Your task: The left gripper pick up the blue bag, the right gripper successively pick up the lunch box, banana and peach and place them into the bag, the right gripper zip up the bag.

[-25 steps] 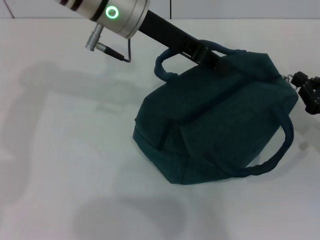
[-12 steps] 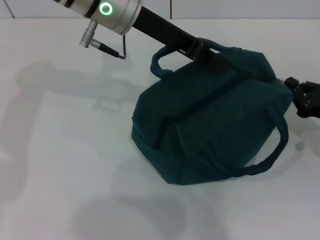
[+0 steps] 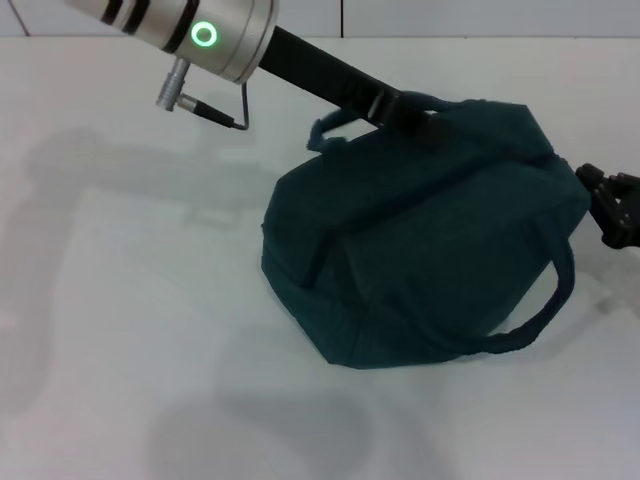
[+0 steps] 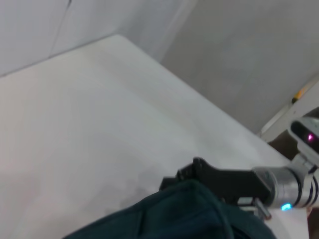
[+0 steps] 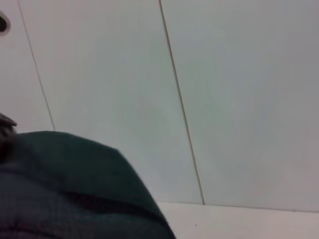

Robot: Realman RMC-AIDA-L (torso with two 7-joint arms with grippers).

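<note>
1. The blue bag (image 3: 430, 235), a bulging dark teal fabric sack with padded loop handles, sits on the white table (image 3: 130, 330), its top closed and one handle drooping toward the front.
2. The left gripper (image 3: 415, 110), on a silver cylindrical wrist with a glowing green ring, slants down from the far left onto the bag's upper rear edge beside the far handle; whether its fingers clasp fabric cannot be told.
3. The right gripper (image 3: 612, 205), black, sits at the bag's right end, touching or just beside the fabric; its grip cannot be told.
</note>
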